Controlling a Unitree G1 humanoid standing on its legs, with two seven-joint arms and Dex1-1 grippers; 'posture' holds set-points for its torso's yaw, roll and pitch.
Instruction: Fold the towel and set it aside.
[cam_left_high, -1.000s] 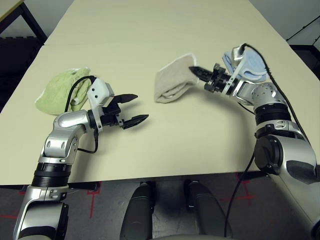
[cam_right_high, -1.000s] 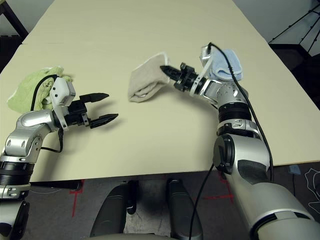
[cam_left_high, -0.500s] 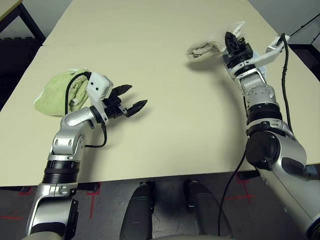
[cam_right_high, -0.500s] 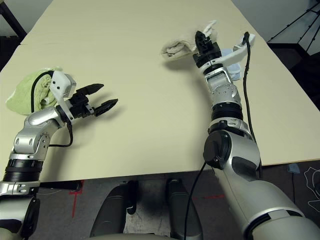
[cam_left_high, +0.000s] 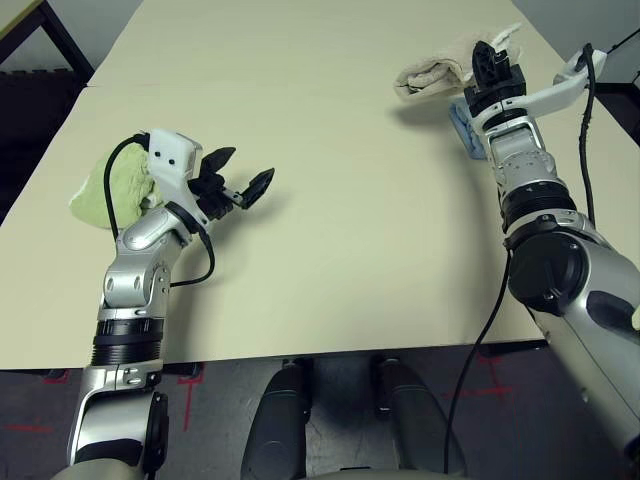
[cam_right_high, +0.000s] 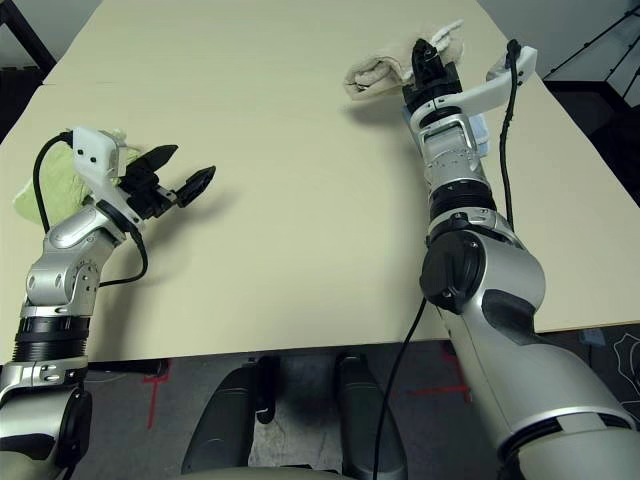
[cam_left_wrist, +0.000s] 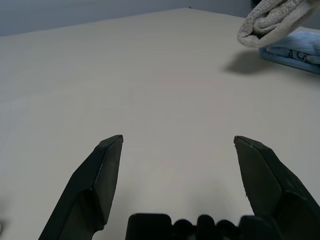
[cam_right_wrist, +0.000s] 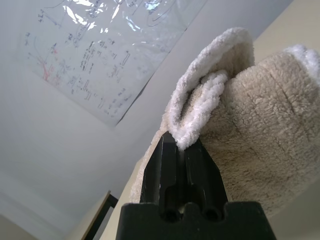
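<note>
Looking down on a wide beige worktop (cam_left_high: 330, 150) from the robot's head.

Right gripper (cam_left_high: 488, 58) reaching out toward one o'clock, near the far right corner, clenched on the towel (cam_left_high: 440, 68). Pinching a white-edged fold of the beige terry bundle between shut fingers, as seen close up in the right wrist view (cam_right_wrist: 235, 125). Towel hanging folded and bunched off the gripper toward eleven o'clock, lifted clear of the worktop and casting a shadow beneath. Dangling above and just beside the light blue cloth (cam_left_wrist: 295, 47), which is lying flat under the right forearm at the right edge.

Left gripper (cam_left_high: 240, 175) hovering over the near left part of the worktop at about ten o'clock, pointing toward the right, released, both black fingers (cam_left_wrist: 97, 185) spread wide and holding nothing. Bare worktop stretching between the two fingers in the left wrist view.

Pale green cloth (cam_left_high: 112, 190) lying crumpled at nine o'clock near the left edge, just behind the left wrist, well apart from the towel.
</note>
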